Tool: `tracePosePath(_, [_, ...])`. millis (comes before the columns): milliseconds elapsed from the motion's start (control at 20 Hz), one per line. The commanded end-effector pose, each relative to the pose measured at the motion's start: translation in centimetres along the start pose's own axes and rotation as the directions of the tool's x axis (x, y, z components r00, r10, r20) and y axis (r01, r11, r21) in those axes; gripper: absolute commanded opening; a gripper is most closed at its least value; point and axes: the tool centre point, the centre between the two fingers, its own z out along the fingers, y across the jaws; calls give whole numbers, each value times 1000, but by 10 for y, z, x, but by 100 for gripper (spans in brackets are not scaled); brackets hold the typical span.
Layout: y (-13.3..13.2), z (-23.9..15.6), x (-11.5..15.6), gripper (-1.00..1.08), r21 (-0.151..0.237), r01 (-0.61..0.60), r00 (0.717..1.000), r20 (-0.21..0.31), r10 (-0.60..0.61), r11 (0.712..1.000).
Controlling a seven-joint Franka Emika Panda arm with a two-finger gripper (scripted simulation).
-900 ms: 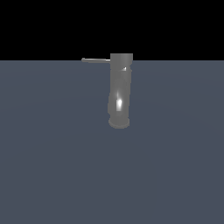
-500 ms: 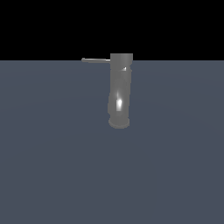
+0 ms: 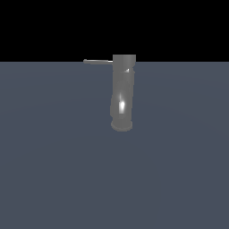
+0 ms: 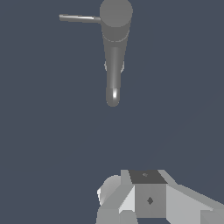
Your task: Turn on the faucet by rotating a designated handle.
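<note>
The faucet [image 3: 122, 94] is a grey glossy upright tube, slightly bent, standing on a wider round foot [image 3: 121, 126] on the flat grey floor. The handle [image 3: 97, 61] is a thin grey rod jutting from the faucet's top toward the exterior view's left. The wrist view shows the faucet [image 4: 114, 52] from above, with the handle [image 4: 79, 18] sticking out sideways from its cap. No gripper fingers show in the exterior view, and nothing touches the handle or the faucet.
A white and grey blocky part of the robot arm [image 4: 148, 199] shows at the edge of the wrist view, well apart from the faucet. The grey floor [image 3: 53, 170] spreads around the faucet under a black background.
</note>
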Motion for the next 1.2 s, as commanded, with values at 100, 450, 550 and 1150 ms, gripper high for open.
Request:
tracePosePath(100, [-1,1,9,-100,14,-32,999,4,31,999])
tracePosePath(450, [-7,4,34,-100,51,-128,992,21,127,990])
tracePosePath(550, [-9,6,45,-100,64,-167,986,30,166,984])
tracePosePath(1150, [-25,30,119,-100,104,-452,891,111,441,886])
